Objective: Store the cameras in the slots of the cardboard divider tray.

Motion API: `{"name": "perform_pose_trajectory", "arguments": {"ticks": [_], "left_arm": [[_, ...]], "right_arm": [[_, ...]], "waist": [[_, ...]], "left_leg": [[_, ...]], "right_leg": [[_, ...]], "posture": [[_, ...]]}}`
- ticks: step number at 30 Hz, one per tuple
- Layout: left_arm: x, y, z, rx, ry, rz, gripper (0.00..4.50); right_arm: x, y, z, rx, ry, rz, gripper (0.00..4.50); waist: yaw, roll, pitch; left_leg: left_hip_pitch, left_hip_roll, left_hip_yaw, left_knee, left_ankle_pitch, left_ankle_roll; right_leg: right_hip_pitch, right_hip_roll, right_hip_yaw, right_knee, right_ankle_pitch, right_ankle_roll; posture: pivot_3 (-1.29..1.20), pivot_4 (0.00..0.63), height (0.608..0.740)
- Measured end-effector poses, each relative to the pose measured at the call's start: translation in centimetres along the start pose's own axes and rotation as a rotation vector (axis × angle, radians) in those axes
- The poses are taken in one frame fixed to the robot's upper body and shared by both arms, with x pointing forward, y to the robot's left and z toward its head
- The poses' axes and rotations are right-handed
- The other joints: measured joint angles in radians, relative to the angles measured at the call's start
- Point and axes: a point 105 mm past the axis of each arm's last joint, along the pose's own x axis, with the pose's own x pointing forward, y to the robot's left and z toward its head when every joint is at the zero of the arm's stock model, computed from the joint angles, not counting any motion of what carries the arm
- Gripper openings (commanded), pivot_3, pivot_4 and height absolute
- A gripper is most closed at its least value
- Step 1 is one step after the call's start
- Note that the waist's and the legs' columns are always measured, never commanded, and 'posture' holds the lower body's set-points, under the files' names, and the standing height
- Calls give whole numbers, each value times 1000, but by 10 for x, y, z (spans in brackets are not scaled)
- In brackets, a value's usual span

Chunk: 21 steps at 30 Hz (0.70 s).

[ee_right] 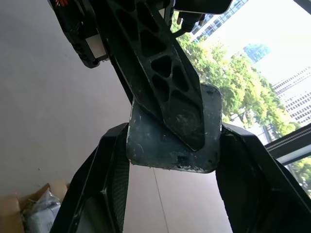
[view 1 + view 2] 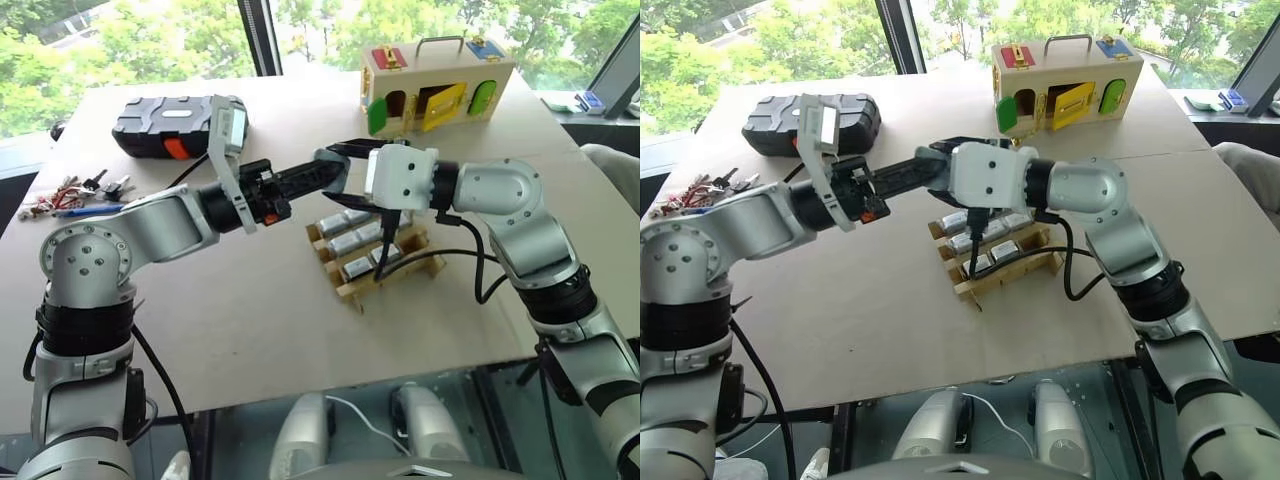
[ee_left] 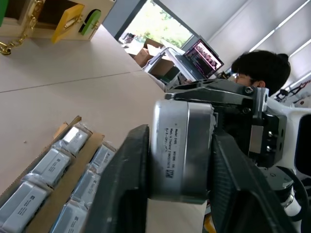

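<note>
Above the cardboard divider tray (image 2: 352, 290), my two grippers meet with their fingertips overlapping. One silvery camera (image 3: 182, 150) is clamped between the black fingers of my left gripper (image 2: 338, 172), which is shut on it. My right gripper (image 2: 350, 160) comes in from the other side and is shut on the same camera (image 1: 155, 150), with a left finger lying across its face. Several more cameras (image 2: 350, 240) lie in the tray's slots directly beneath the hands; they also appear as cameras (image 3: 48, 167) in the left wrist view.
A black case (image 2: 175, 125) lies at the table's far left and a bunch of keys (image 2: 80, 190) at the left edge. A wooden box with coloured doors (image 2: 435, 85) stands at the back. Beyond the table sits a person (image 3: 262, 68) by a laptop (image 3: 204, 56).
</note>
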Motion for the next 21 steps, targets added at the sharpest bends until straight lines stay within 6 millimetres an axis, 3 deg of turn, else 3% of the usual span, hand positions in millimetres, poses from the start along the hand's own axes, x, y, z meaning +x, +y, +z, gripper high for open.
{"name": "perform_pose_trajectory", "arguments": {"ticks": [2, 3, 4, 5, 10, 13, 15, 19, 21], "left_arm": [[-1, 1, -2, -7, 3, 2, 850], [-3, 5, 0, -14, -6, 16, 850], [-5, 7, 2, -13, -17, 28, 850], [-6, 8, 3, -9, -23, 30, 850], [-5, 11, 1, 22, -17, 49, 850], [2, 7, 6, 67, -29, 35, 850], [13, -11, 16, 141, -44, -27, 850], [33, -29, 15, 205, 11, -85, 850], [50, -38, 8, 190, 76, -135, 850]], "right_arm": [[0, 2, 1, 28, -10, 18, 3420], [0, 4, 2, 46, -17, 27, 3634], [-1, 5, 3, 66, -23, 36, 4221], [-2, 6, 1, 87, -27, 34, 4404], [-17, 7, -14, 138, -1, -37, 4500], [-58, 9, -36, 250, 55, -82, 4500], [-101, 19, -58, 312, 154, -80, 4500], [-128, 19, -60, 390, 165, -98, 4500], [-153, 18, -63, 437, 212, -133, 4500]], "waist": [[0, 0, 0], [-1, 0, 0], [-1, 0, 0], [0, 0, 0], [10, 0, 0], [30, -1, 0], [44, -2, 1], [38, -2, 1], [42, -2, 1]], "left_leg": [[0, 0, 0, 0, 0, 0], [0, 0, 0, 0, 0, 0], [0, 0, -1, 0, 0, 0], [0, 0, -1, 0, 0, 0], [0, 0, 0, 0, 0, 0], [-3, -1, 0, 0, 0, 1], [-3, -1, 2, 1, 0, 1], [-2, -1, 2, 1, -1, 1], [-2, -1, 2, 1, -1, 2]], "right_leg": [[0, 0, 0, 0, 0, 0], [0, 0, 0, 0, 0, 0], [0, 0, -1, 0, 0, 0], [0, 0, -1, 0, 0, 0], [0, 0, -1, 0, 0, 0], [1, -1, -4, -2, 0, 0], [1, -1, -4, -4, 0, 0], [1, 0, -2, -3, 0, 0], [2, 0, -3, -2, 0, 0]], "posture": [[0, 150, 740], [0, 150, 740], [0, 150, 740], [0, 150, 740], [0, 150, 740], [0, 150, 740], [0, 150, 740], [0, 150, 740], [0, 150, 740]]}}
